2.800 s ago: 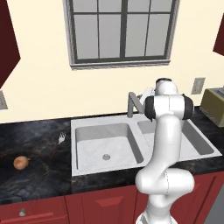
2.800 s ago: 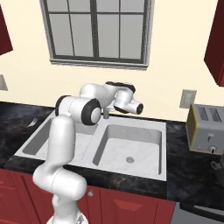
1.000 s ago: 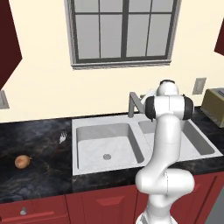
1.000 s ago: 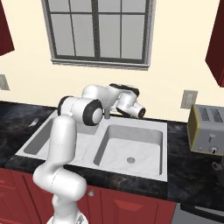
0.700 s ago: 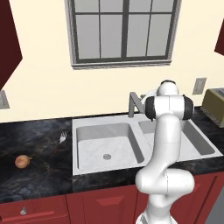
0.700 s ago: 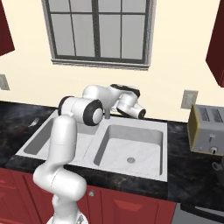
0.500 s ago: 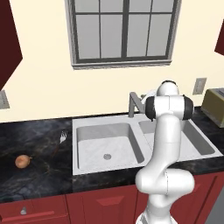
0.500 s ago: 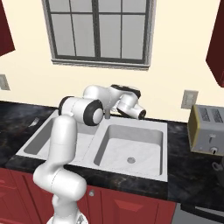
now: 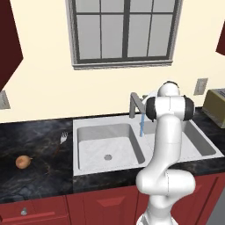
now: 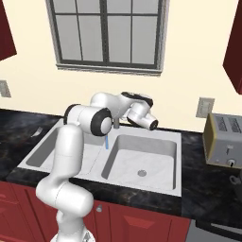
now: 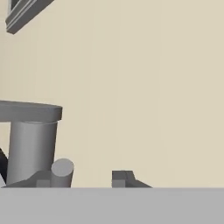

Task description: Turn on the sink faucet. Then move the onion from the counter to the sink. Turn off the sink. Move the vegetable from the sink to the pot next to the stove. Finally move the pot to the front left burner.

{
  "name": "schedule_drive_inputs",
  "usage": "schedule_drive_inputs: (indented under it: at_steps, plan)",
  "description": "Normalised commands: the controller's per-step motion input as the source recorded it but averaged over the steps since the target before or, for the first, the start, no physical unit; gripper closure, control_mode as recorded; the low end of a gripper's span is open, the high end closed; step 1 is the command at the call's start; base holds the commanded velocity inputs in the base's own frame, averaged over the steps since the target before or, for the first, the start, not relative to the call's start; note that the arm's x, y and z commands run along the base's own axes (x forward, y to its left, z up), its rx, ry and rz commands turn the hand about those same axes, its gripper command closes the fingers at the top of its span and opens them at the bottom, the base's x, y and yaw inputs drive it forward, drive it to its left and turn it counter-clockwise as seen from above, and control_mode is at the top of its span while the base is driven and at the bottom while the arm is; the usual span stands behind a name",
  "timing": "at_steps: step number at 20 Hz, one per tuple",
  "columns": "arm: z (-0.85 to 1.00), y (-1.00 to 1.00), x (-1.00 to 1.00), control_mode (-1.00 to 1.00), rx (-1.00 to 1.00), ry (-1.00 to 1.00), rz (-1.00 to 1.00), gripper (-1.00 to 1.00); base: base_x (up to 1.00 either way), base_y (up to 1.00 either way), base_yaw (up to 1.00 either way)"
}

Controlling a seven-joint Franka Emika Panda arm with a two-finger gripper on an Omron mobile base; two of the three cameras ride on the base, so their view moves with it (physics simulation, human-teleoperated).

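I see water running: a thin blue stream point(image 9: 141, 125) falls from the faucet point(image 9: 135, 103) into the sink point(image 9: 90, 154). My gripper point(image 10: 152, 124) is up beside the faucet, near the back wall. From the hand view I see its two tips with a gap between them and the faucet's handle inside, against the left tip, so the jaws look partly open. The onion point(image 9: 23, 161) lies on the counter point(image 9: 35, 176), far to the left, well apart from the gripper and lower. I judge the arm must swing left and down to it
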Motion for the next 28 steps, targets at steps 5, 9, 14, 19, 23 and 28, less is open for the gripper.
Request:
schedule_drive_inputs:
  at_steps: [5, 9, 14, 19, 23, 28]
  plan:
    - [-0.52, -0.76, 0.00, -1.00, 0.06, 0.03, 0.00, 1.00, 0.00, 0.00, 0.00]
    - [-0.52, -0.75, -0.02, -1.00, 0.06, 0.02, 0.00, 1.00, 0.00, 0.00, 0.00]
    - [-0.38, -0.59, -0.01, -1.00, 0.05, 0.02, 0.00, -1.00, 0.00, 0.00, 0.00]
    - [-0.01, -0.31, -0.03, -1.00, 0.01, -0.01, 0.00, -1.00, 0.00, 0.00, 0.00]
    - [0.28, -0.22, -0.17, -1.00, 0.00, -0.04, 0.00, -1.00, 0.00, 0.00, 0.00]
    - [0.46, -0.15, -0.26, -1.00, 0.00, -0.05, 0.00, -1.00, 0.00, 0.00, 0.00]
